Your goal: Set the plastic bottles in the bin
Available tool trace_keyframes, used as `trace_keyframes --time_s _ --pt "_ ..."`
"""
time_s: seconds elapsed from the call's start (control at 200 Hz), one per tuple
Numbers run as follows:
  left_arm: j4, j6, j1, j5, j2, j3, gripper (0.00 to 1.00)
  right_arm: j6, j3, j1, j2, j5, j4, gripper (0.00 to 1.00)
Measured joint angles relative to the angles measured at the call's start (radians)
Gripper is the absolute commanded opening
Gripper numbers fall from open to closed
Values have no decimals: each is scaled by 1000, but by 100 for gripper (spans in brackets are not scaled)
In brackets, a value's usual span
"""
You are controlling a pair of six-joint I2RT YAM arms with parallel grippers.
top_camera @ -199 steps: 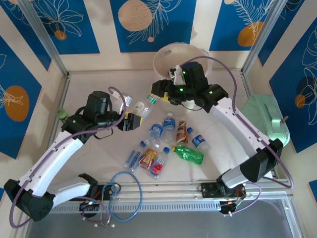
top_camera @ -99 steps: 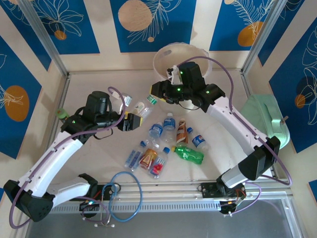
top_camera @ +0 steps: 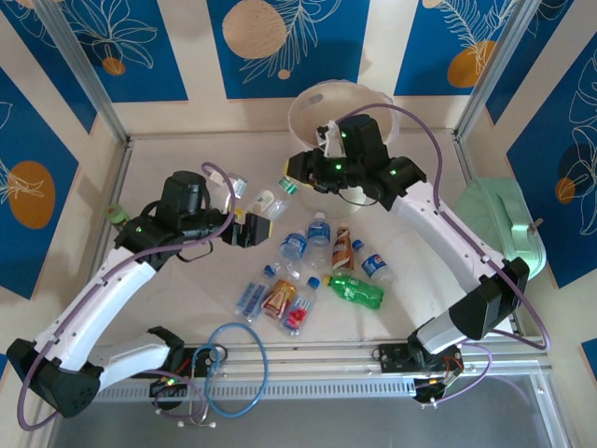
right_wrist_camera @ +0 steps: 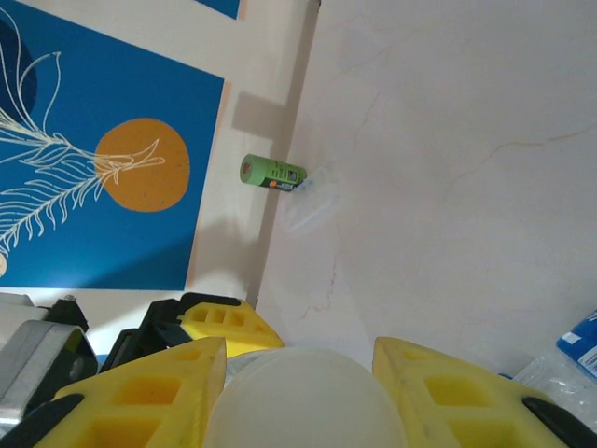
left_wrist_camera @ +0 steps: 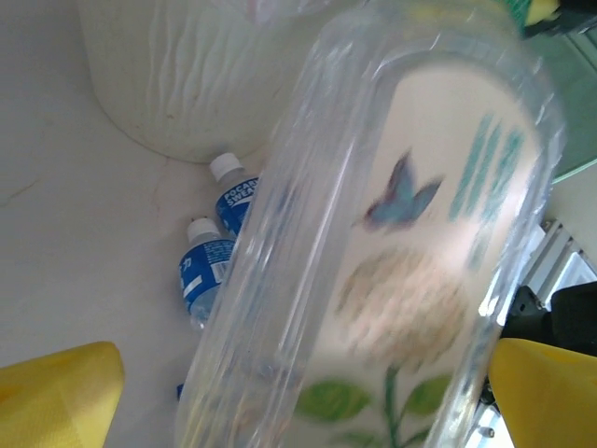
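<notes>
My left gripper point(top_camera: 252, 224) is open around a clear bottle point(top_camera: 264, 202) with a white flower-and-butterfly label, held off the table; this clear bottle point(left_wrist_camera: 392, 243) runs between the yellow fingers point(left_wrist_camera: 56, 392) up close. My right gripper point(top_camera: 295, 175) is shut on a green-capped bottle point(top_camera: 287, 186), just in front of the pale bin point(top_camera: 308, 107); the bottle's pale round end point(right_wrist_camera: 308, 406) sits between its fingers point(right_wrist_camera: 159, 383). Several bottles point(top_camera: 318, 230) lie in a cluster mid-table. A green bottle point(right_wrist_camera: 273, 174) lies by the left wall.
A mint-green rounded box point(top_camera: 504, 219) sits at the right edge. The bin's ribbed wall point(left_wrist_camera: 177, 84) and two blue-labelled bottles point(left_wrist_camera: 233, 196) lie beyond the held one. The two grippers are close together. A blue cable loop point(top_camera: 238, 369) lies at the near edge.
The left gripper has opened wide around its clear bottle. The right gripper has barely shifted.
</notes>
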Motion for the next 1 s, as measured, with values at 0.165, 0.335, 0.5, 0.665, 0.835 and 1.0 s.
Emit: trace_keyframes --time_s 0.165,0.335,0.5,0.665,0.835,1.0 --pt "-50 -2 0 -96 -59 0 100 -28 122 -86 0 34 -27 27" --pt "-74 -12 0 -177 -137 -8 100 -60 238 -172 -10 83 -29 27" --pt "-82 -31 0 -200 -151 -50 100 -64 257 -245 -20 135 -2 27" --pt "-98 -54 0 -200 -138 -103 100 -64 257 -294 -12 187 35 27" --pt "-100 -63 0 -200 -137 -113 100 -64 262 -327 29 218 76 26" --pt "-99 -64 0 -200 -137 -130 100 -64 285 -349 110 233 84 26"
